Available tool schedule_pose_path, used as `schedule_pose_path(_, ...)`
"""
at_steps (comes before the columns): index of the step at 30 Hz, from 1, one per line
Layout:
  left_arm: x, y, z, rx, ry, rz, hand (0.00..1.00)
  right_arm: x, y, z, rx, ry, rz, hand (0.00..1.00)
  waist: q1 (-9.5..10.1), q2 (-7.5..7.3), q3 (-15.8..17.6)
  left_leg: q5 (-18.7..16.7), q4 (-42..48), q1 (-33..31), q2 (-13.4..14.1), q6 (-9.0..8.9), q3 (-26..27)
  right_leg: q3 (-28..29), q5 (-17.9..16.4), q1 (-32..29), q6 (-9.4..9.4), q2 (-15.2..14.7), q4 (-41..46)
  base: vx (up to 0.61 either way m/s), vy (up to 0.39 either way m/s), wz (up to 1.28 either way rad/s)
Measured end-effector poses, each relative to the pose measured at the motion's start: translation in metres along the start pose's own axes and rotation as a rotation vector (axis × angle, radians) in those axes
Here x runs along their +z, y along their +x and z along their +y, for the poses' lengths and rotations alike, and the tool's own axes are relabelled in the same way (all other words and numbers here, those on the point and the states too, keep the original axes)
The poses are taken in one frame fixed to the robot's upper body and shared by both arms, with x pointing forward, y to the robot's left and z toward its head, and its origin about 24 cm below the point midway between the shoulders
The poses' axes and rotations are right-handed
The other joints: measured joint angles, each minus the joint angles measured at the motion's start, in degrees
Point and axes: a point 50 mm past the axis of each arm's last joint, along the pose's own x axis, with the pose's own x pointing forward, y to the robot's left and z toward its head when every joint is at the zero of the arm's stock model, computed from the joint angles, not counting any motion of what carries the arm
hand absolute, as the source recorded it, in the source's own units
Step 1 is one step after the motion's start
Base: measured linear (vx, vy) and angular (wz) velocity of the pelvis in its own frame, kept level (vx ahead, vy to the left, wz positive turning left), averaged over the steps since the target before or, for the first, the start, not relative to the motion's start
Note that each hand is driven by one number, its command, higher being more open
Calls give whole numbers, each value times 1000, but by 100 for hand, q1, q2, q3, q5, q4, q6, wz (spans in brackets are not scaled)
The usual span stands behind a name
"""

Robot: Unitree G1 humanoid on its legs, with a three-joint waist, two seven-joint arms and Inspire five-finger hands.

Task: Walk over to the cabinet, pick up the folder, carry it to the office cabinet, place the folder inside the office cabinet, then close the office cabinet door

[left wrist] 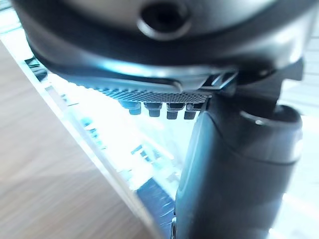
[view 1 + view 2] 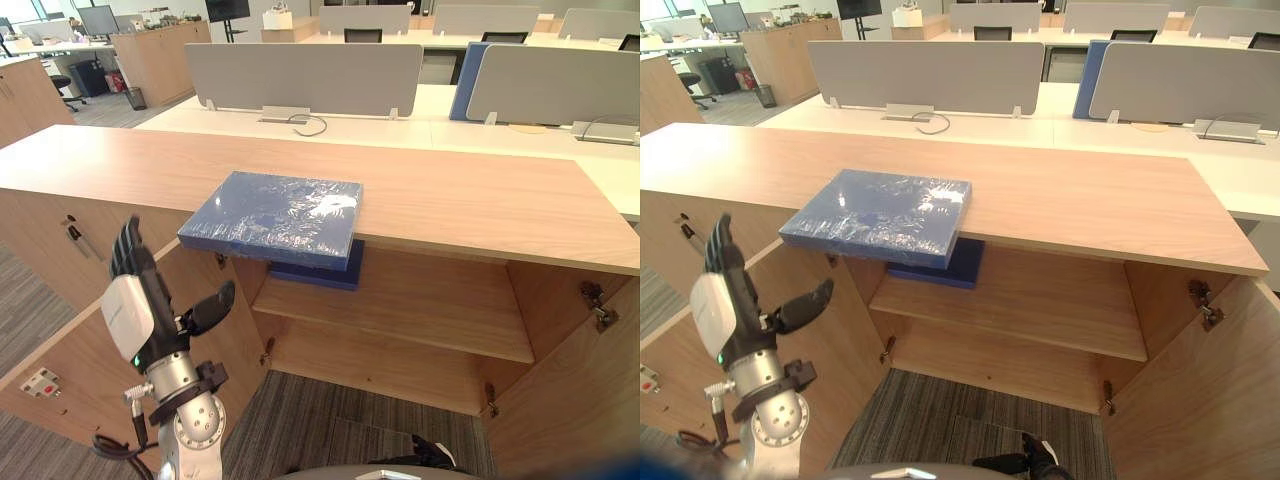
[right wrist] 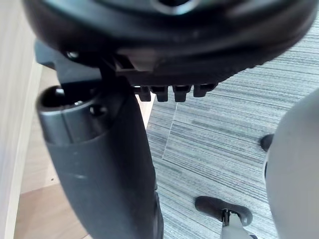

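The blue folder (image 2: 275, 215) lies flat on the cabinet top (image 2: 480, 195), its long axis along the front edge and its near side overhanging the open compartment. The left hand (image 2: 130, 300), fingers straight and thumb spread, stands apart at lower left. The right hand (image 3: 99, 174) hangs unclenched over the carpet (image 3: 224, 99).

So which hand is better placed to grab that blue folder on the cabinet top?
Probably the left. The left hand is raised, fingers straight, near the blue folder overhanging the cabinet top. The right hand points down at the carpet.
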Motion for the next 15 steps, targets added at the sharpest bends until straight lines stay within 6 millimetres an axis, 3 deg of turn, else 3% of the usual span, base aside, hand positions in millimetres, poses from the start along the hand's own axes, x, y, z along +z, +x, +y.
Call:
schedule_pose_path(5,28,15,7,80,34,-205,100,-2,0,-2,-4,-5,2,100,-42,62,-160,19,-2,-34,29,27,119,147,24,-88,-40,13,-24,-35,17,-14)
schedule_pose_path(15,24,18,7,54,86,-248,100,-2,0,-4,-4,-8,-6,100,-33,82,-198,45,6,-44,62,43,198,239,43,-139,-71,39,-22,-7,0,-4)
